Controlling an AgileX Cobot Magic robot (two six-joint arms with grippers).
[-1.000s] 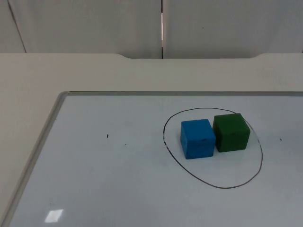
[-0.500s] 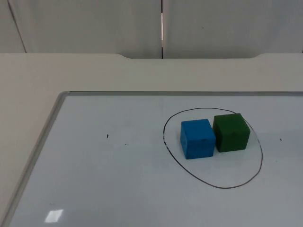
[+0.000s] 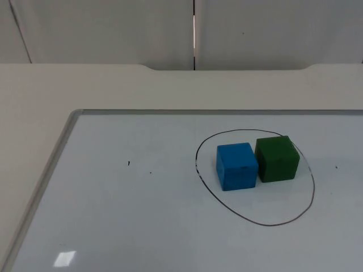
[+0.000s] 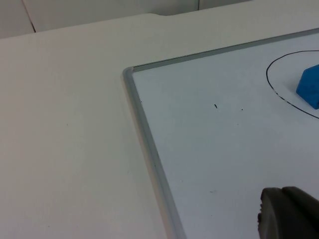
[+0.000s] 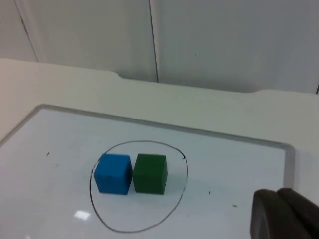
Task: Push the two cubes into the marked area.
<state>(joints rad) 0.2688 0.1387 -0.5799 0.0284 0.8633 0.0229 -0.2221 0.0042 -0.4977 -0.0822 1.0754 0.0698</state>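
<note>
A blue cube (image 3: 236, 166) and a green cube (image 3: 277, 158) stand side by side, touching, inside a hand-drawn black oval (image 3: 272, 225) on a whiteboard (image 3: 130, 221). The blue one is on the left. In the right wrist view the blue cube (image 5: 113, 173) and green cube (image 5: 150, 173) again sit within the oval (image 5: 185, 164), well away from my right gripper (image 5: 281, 214). My left gripper (image 4: 289, 215) hovers over the whiteboard's left part, far from a corner of the blue cube (image 4: 310, 87). My left arm waits while my right arm moves, both back from the cubes.
The whiteboard's metal frame (image 3: 52, 161) runs along its left and far sides, with bare white table (image 3: 34, 102) beyond it. The grey partition wall (image 3: 113, 28) closes the far end. A few small black specks (image 3: 129, 164) mark the board.
</note>
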